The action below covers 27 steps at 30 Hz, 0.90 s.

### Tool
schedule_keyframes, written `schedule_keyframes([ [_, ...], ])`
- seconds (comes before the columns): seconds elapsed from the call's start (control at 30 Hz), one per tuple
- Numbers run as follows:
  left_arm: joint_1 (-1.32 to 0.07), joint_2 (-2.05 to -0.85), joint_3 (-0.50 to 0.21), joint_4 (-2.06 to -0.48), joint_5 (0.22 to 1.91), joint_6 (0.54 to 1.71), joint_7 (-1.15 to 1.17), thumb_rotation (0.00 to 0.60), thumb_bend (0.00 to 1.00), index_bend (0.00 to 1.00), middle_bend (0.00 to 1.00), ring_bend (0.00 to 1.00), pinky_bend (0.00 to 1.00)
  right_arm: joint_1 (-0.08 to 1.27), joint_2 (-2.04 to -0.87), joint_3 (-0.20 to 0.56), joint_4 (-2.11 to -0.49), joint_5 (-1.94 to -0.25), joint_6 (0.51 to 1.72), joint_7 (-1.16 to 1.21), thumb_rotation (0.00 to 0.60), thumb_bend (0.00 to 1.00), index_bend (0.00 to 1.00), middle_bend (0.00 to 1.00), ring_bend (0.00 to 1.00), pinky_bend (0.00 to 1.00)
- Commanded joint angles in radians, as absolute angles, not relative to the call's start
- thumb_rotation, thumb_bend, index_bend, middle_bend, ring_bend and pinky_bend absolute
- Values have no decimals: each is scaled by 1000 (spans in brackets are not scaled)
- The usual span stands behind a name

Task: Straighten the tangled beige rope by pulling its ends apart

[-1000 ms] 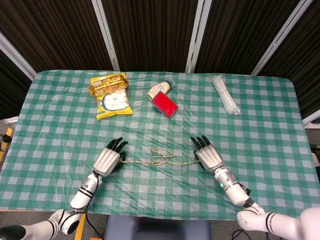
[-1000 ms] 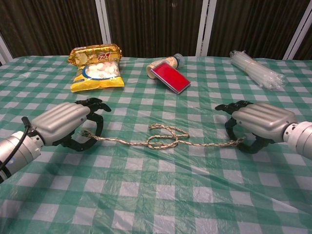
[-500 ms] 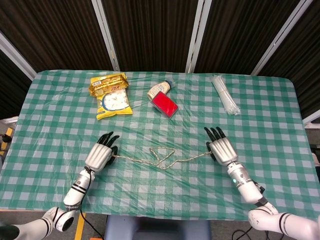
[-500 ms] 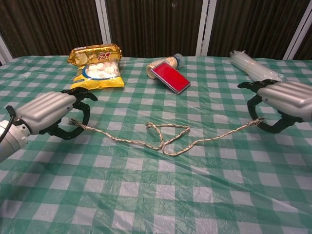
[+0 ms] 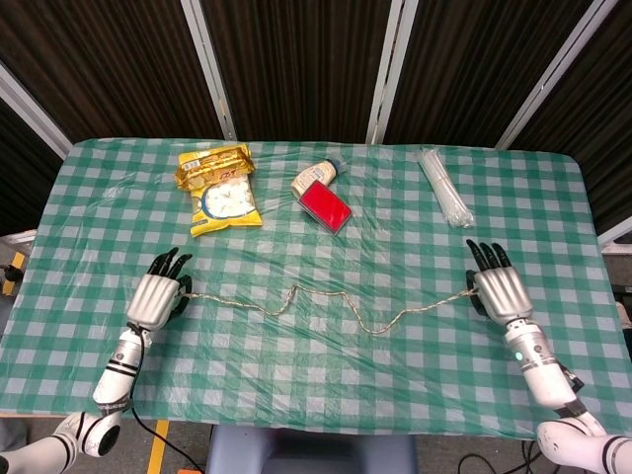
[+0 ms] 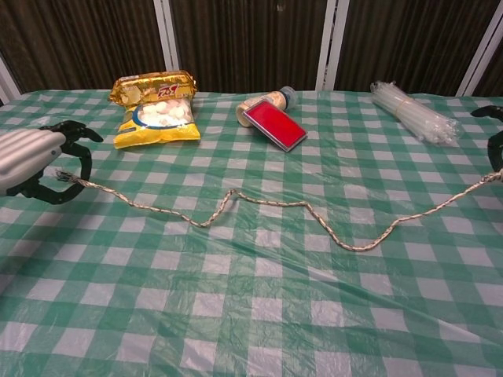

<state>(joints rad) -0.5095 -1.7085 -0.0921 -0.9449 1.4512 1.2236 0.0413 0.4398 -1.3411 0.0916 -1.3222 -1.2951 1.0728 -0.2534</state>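
The beige rope (image 5: 326, 302) (image 6: 267, 208) lies across the checked table in a long wavy line, with no loops left. My left hand (image 5: 158, 295) (image 6: 27, 157) pinches its left end near the table's left side. My right hand (image 5: 499, 288) pinches the right end; in the chest view only dark fingertips (image 6: 495, 141) show at the frame's right edge, with the rope end meeting them. Both rope ends are lifted slightly off the cloth.
A yellow snack bag (image 5: 221, 188) lies at the back left. A red-faced box (image 5: 326, 205) leans by a small bottle (image 5: 318, 175) at the back centre. A bundle of clear straws (image 5: 444, 186) lies at the back right. The green checked tablecloth (image 5: 316, 385) covers the table.
Both hands have moved outward, left hand to the left and right hand to the right. The rope's loops in the middle have pulled out into a loose wavy line.
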Motion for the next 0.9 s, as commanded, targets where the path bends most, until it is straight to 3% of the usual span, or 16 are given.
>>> schedule_keyframes([
  [0.03,-498,-1701,-96,-935,1439,1226,25,600,445,613,141,36,155,420,-1328,81,-1298,-1287,1078,-230,600,520,751,73,0,0],
  [0.47,-470,-1712,-108,-846,1394,1193,-60,600,442,611,145,42,155,351,-1310,69,-1167,-1253,1063,-81,600,520,751,73,0,0],
  [0.9,-479,-1751,-97,-767,1400,1147,-97,600,446,611,145,44,155,342,-1366,55,-1062,-1270,1015,-25,600,520,751,73,0,0],
])
